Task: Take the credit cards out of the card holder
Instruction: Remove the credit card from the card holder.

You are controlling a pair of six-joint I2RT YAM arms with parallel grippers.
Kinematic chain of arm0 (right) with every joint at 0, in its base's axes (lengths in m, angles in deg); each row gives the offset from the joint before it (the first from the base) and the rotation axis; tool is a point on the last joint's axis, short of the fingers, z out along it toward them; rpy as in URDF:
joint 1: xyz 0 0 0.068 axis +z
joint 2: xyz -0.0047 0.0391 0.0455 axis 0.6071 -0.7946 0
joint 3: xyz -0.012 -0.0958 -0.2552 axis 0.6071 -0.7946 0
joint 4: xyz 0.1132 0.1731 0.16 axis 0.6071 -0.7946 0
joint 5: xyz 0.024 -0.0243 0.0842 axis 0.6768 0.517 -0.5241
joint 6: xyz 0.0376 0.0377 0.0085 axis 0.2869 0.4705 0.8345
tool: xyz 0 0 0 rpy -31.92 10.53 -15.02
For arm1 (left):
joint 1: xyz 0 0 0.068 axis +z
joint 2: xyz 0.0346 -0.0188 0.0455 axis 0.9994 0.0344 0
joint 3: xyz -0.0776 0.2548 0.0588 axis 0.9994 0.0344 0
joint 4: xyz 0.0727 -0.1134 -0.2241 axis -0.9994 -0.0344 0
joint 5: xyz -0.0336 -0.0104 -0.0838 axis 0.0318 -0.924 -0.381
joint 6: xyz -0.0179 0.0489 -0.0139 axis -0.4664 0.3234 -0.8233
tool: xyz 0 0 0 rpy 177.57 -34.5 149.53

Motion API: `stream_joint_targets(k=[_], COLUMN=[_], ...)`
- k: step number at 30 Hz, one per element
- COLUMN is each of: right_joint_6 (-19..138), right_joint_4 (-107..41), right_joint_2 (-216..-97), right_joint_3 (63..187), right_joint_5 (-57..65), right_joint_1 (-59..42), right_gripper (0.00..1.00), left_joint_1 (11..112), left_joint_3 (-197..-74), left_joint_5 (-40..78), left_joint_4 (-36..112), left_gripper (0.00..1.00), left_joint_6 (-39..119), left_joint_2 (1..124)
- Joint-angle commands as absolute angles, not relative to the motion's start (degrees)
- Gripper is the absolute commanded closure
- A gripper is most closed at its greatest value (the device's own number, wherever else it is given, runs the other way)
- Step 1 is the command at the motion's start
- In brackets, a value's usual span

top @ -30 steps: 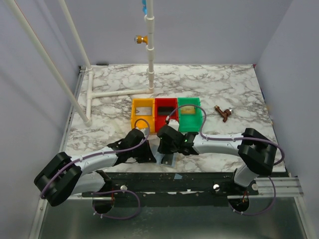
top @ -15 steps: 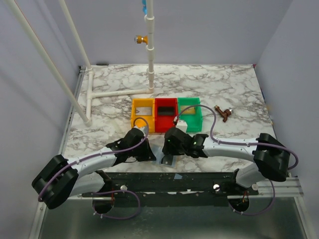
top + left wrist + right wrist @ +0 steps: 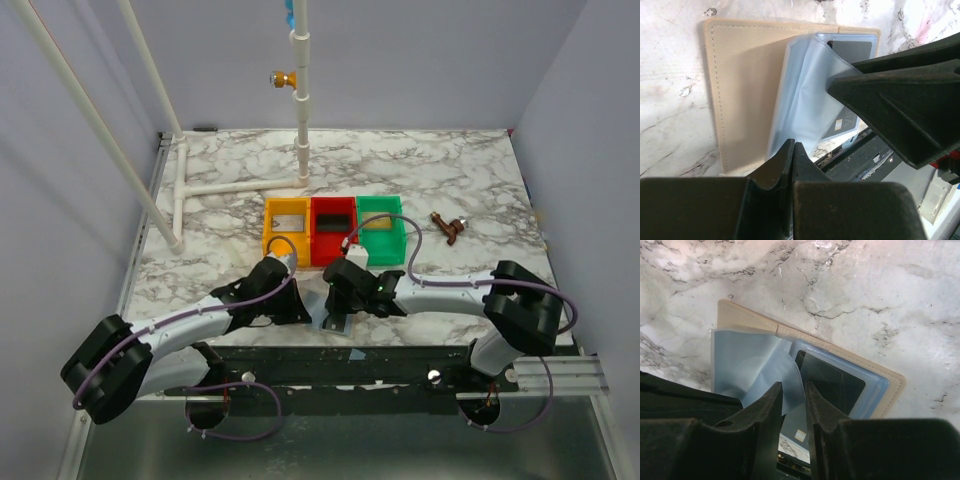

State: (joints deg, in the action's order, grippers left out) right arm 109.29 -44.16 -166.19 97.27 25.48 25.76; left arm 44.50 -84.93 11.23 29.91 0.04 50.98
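The card holder lies open at the table's near edge, tan face down, with its grey-blue sleeves lifted. A black credit card sits in a pocket, and a grey card pokes out toward the edge. My left gripper is shut, its tips resting at the sleeve's near edge with nothing seen between them. My right gripper stands narrowly open, its fingers on either side of a sleeve flap. In the top view both grippers, left and right, meet over the holder.
Yellow, red and green trays stand in a row just behind the grippers, each with a card-like thing inside. A small brown object lies to their right. A white pipe frame occupies the back left. The table's black front rail is close.
My right arm swung its elbow outward and back while its gripper stayed over the holder. The left arm barely shifted.
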Motion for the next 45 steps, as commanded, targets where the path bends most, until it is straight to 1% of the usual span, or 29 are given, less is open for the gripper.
stream_joint_targets(k=[1, 4, 7, 13, 15, 20, 23, 28, 36, 45], right_joint_6=[109.5, 108.6, 107.8, 106.6, 106.3, 107.2, 108.2, 109.1, 110.5, 110.1], right_joint_4=[-42.9, -42.8, -42.7, -41.5, -41.0, -39.2, -37.5, -36.7, -36.0, -38.7], right_joint_2=[-167.7, -168.4, -169.9, -174.5, -176.0, -178.7, -178.9, -178.8, -177.1, -170.9], right_joint_3=[99.4, 101.3, 103.6, 107.5, 108.7, 109.1, 108.3, 108.9, 106.9, 105.3], right_joint_5=[25.0, 24.8, 24.0, 22.1, 21.8, 20.1, 19.3, 18.7, 18.8, 22.5], right_joint_1=[25.7, 25.7, 25.8, 25.7, 25.7, 24.8, 24.3, 24.1, 24.1, 24.1], right_gripper=[0.74, 0.76, 0.75, 0.62, 0.56, 0.48, 0.4, 0.34, 0.32, 0.26], left_joint_1=[44.4, 44.4, 44.5, 44.6, 44.6, 44.6, 44.6, 44.6, 44.8, 46.4], left_joint_3=[-87.5, -89.4, -92.2, -93.8, -93.6, -92.0, -91.2, -91.1, -92.1, -91.9], left_joint_5=[12.6, 13.9, 15.3, 13.7, 13.5, 12.9, 12.3, 12.6, 16.4, 18.0], left_joint_4=[27.2, 23.2, 18.1, 15.4, 15.6, 17.5, 19.3, 21.3, 27.7, 32.4], left_gripper=[1.0, 1.0, 0.99, 0.98, 0.98, 0.98, 0.98, 0.98, 0.99, 0.99], left_joint_6=[1.7, 3.5, 5.5, 6.0, 5.6, 4.5, 4.0, 4.2, 4.4, 4.5], left_joint_2=[48.9, 45.9, 42.1, 38.9, 38.5, 38.7, 39.8, 42.5, 51.8, 59.7])
